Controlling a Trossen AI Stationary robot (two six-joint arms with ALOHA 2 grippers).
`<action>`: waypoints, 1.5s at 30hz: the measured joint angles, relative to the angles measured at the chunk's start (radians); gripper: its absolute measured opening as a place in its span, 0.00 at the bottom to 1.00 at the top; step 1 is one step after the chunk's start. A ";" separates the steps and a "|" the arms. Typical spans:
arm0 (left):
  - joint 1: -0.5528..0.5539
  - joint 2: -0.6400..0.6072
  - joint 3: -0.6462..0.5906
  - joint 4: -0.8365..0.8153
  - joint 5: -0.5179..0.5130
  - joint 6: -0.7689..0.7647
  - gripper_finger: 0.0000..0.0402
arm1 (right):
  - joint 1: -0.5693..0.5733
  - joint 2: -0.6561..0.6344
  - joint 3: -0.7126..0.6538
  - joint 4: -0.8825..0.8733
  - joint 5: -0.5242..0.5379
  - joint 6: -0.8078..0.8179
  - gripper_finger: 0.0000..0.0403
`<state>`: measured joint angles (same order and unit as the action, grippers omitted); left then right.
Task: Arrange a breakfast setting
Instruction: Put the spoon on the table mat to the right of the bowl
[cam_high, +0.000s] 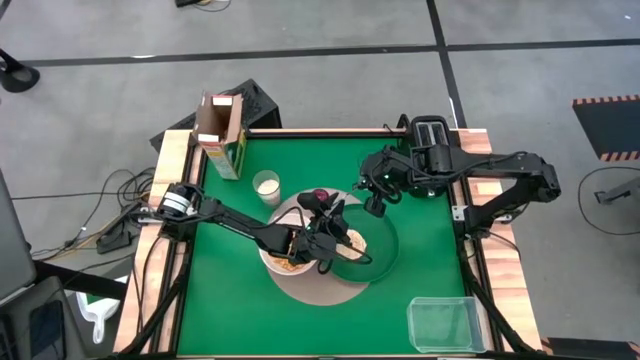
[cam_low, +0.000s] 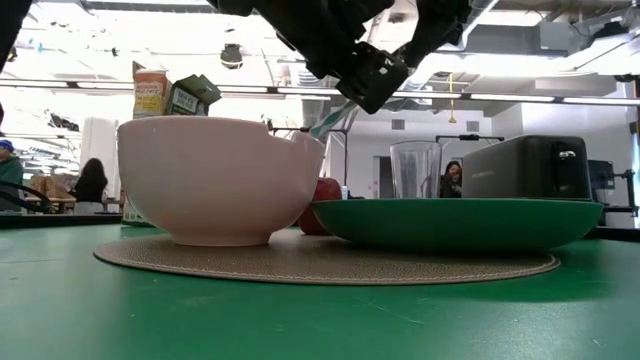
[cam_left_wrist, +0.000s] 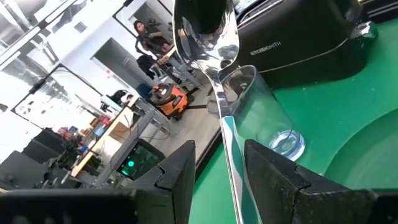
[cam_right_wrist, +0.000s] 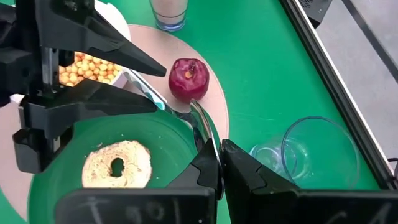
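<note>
The left gripper (cam_right_wrist: 124, 78) hovers over the white bowl (cam_low: 215, 180) and dark-green plate (cam_right_wrist: 93, 134) on the round tan mat (cam_low: 330, 262), its 2 fingers spread on either side of the spoon (cam_left_wrist: 211, 56). The right gripper (cam_right_wrist: 221, 171), pressed shut, pinches the spoon's bowl end just above the plate rim, beside the red fruit (cam_right_wrist: 188, 79). The bagel (cam_right_wrist: 116, 163) lies in the plate.

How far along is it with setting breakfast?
Mostly set: the bowl with cereal, the fruit and the plate holding the bagel sit on the mat. In hand: the spoon, pinched by the right hand, the left hand open around its handle. Left: laying the spoon down.
</note>
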<state>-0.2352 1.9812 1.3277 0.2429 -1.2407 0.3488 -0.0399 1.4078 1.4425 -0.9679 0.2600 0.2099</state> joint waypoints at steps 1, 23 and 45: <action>0.000 0.000 0.000 -0.001 0.003 -0.002 0.32 | 0.000 0.000 0.000 0.001 -0.002 0.001 0.08; 0.002 -0.004 0.000 -0.039 0.031 -0.016 0.04 | -0.001 0.000 0.000 -0.003 -0.020 0.014 0.09; -0.009 -0.019 -0.001 -0.061 0.006 -0.013 0.06 | 0.068 -0.133 0.000 0.004 -0.018 -0.012 0.48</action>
<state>-0.2438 1.9625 1.3270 0.1824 -1.2349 0.3355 0.0280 1.2753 1.4425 -0.9634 0.2415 0.1982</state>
